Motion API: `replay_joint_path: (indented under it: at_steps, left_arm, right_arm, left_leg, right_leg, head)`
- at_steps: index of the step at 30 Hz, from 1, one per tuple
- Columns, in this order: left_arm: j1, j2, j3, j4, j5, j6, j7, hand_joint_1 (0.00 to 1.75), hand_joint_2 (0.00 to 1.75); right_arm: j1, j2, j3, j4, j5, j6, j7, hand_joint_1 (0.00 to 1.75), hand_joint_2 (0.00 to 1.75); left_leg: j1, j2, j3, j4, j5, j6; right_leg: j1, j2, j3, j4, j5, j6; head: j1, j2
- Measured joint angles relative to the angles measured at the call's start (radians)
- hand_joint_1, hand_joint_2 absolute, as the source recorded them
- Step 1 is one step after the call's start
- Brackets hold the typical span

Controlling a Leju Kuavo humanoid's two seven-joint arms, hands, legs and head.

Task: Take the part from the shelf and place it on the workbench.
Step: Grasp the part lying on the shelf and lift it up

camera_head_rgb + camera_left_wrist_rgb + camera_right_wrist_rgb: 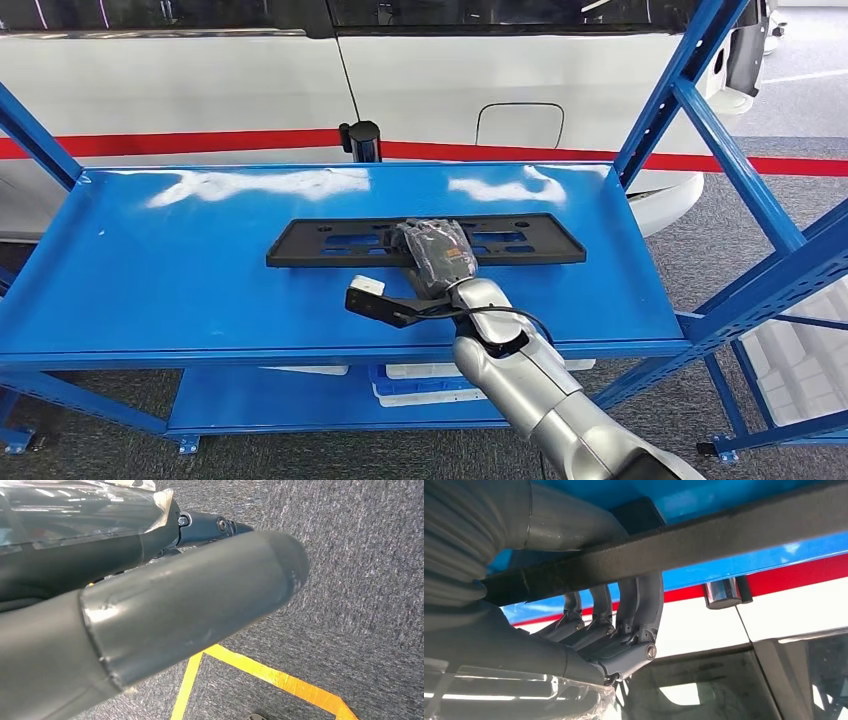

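A white car (420, 90) behind a red barrier belt stands just behind the blue shelf (150, 270), and white trays (440, 385) lie on its lower level. The black part (320, 242) is held above the top level; the right robot hand (437, 256) grasps its middle (fingers (644, 605) hooked over the bar). The left robot hand (150, 615) hangs over grey carpet (360, 580), grip unclear

Part's (330, 243) middle hidden under right hand (437, 255)

A black part (425, 241) is held above a glossy blue shelf (200, 270), before a white car behind a red barrier belt.
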Motion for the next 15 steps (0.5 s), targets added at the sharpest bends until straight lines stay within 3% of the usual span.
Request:
replay_joint_path:
  at_steps: [10, 15]
  left_arm:
    - [0.0, 0.001, 0.0, 0.0, 0.004, -0.008, -0.015, 0.0, 0.0]
    - [0.002, 0.002, 0.001, 0.002, 0.034, -0.036, -0.01, 0.0, 0.0]
  right_arm:
    - [0.004, 0.0, -0.022, -0.018, 0.003, -0.002, -0.015, 1.75, 1.75]
    - [0.031, -0.004, -0.055, -0.093, -0.059, -0.003, -0.058, 1.75, 1.75]
  left_leg:
    - [0.0, 0.0, 0.0, 0.0, 0.0, 0.0]
    - [0.0, 0.0, 0.0, 0.0, 0.0, 0.0]
  right_leg:
    - [0.0, 0.0, 0.0, 0.0, 0.0, 0.0]
    - [0.0, 0.0, 0.0, 0.0, 0.0, 0.0]
  head:
    - [0.0, 0.0]
    - [0.0, 0.0]
